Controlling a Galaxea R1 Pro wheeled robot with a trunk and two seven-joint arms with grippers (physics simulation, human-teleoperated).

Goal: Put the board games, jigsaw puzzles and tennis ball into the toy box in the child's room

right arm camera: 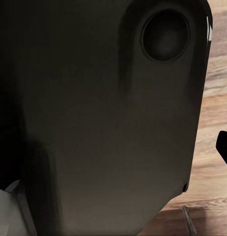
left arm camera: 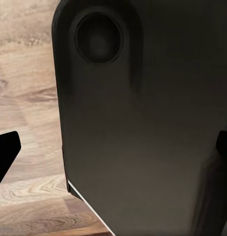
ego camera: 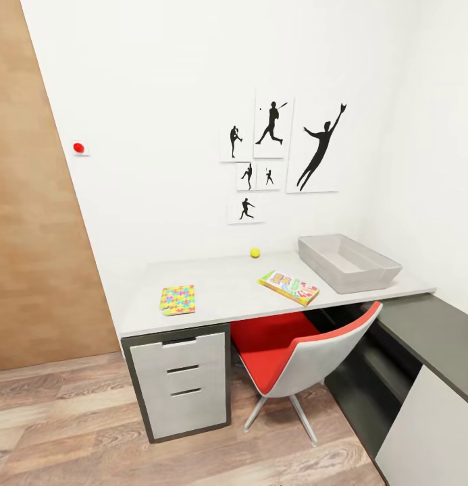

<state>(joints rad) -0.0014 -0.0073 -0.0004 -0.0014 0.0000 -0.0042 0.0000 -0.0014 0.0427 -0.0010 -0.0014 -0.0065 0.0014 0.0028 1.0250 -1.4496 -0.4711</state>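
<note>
- Jaws of the left gripper [left arm camera: 113, 147]: in the left wrist view one dark finger tip [left arm camera: 5, 152] shows at one edge and a second at the opposite edge, far apart, with nothing between them but a dark robot body panel [left arm camera: 143, 123] behind; they stand wide.
- Jaws of the right gripper: one dark finger tip [right arm camera: 224, 147] shows at the edge of the right wrist view; its partner is lost against a dark panel [right arm camera: 103, 118], so I cannot tell how they stand.
- Wood-plank floor [left arm camera: 25, 73] lies beyond both panels.
- In the head view the desk [ego camera: 227, 297] runs along the white wall, with a three-drawer unit [ego camera: 183, 381] under its left end.
- Toy box [ego camera: 348, 262], a shallow grey tray, sits at the right end of the desk near the wall corner.
- One board game [ego camera: 289, 287], a flat box with a bright lid, lies just left of the toy box near the front edge, apart from it.
- Tennis ball [ego camera: 254, 252] rests near the back of the desk, behind the board game.
- Jigsaw puzzles [ego camera: 177, 300] lie well to the left, above the drawers; whether this is one square or two stacked I cannot tell.
- A red and grey chair [ego camera: 301, 351] is tucked under the desk, beside a lower dark-grey counter [ego camera: 429, 337].
- Black sports silhouette pictures [ego camera: 281, 152] hang above the ball; a red dot [ego camera: 78, 147] marks the wall to the left.
</note>
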